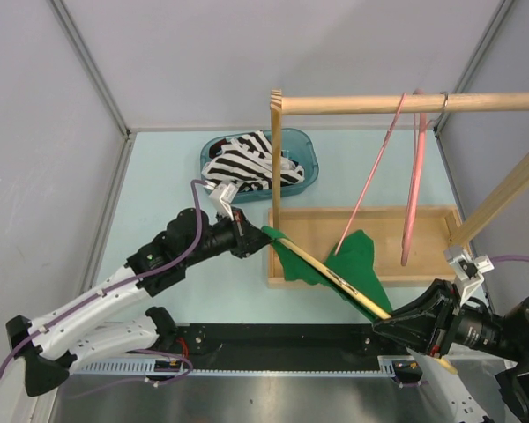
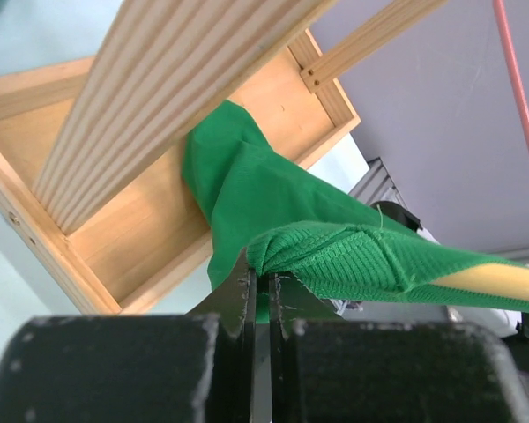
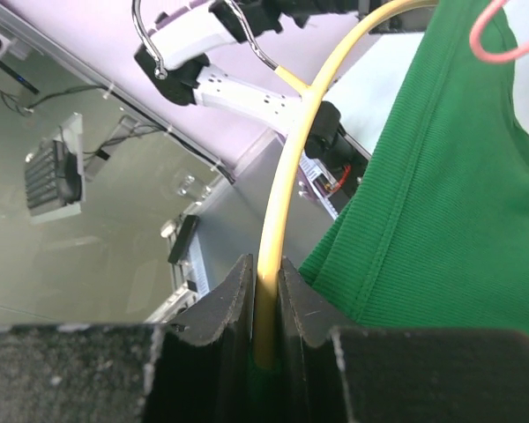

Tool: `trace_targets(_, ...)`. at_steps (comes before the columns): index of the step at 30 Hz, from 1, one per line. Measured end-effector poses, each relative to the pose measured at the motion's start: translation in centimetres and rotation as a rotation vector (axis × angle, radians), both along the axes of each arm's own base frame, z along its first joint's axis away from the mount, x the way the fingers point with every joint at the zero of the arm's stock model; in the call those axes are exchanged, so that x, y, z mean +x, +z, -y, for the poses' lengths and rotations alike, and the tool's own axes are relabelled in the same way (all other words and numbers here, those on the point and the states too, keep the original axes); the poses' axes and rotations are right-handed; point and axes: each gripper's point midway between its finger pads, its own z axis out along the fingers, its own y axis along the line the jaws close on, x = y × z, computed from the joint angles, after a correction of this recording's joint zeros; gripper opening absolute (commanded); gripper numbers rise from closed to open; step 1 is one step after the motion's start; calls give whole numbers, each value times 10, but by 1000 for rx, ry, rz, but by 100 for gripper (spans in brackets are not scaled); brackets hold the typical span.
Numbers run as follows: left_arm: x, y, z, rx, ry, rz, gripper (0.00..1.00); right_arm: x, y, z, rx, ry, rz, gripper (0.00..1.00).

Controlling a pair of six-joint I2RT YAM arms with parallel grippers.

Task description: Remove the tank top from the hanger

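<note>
A green tank top (image 1: 357,264) hangs on a yellow hanger (image 1: 335,275) that slants across the front of the wooden rack base (image 1: 423,220). My left gripper (image 1: 251,236) is shut on the tank top's strap at the hanger's upper left end; the wrist view shows green knit (image 2: 335,264) pinched between the jaws (image 2: 264,291), with the hanger bar (image 2: 502,284) beyond. My right gripper (image 1: 383,324) is shut on the hanger's lower right end; its wrist view shows the yellow bar (image 3: 286,176) between the jaws (image 3: 264,282) and green cloth (image 3: 441,203) beside it.
A wooden rack with a top rail (image 1: 406,103) and post (image 1: 275,176) stands at the right. Two pink hangers (image 1: 414,176) hang from the rail. A teal bin (image 1: 304,154) with a zebra-striped garment (image 1: 247,163) sits behind the rack.
</note>
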Motion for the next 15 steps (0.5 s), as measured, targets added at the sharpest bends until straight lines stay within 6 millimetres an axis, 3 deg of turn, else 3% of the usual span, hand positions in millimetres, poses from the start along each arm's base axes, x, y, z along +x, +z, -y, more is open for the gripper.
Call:
trace_targets(9,-4,-19,7,27,-45,-45,0,-2,24,-2,75,20,14,0)
trace_targets(15,-5,-21,7,21,-59,-59,0,-2,38,-3,106,42,81,0)
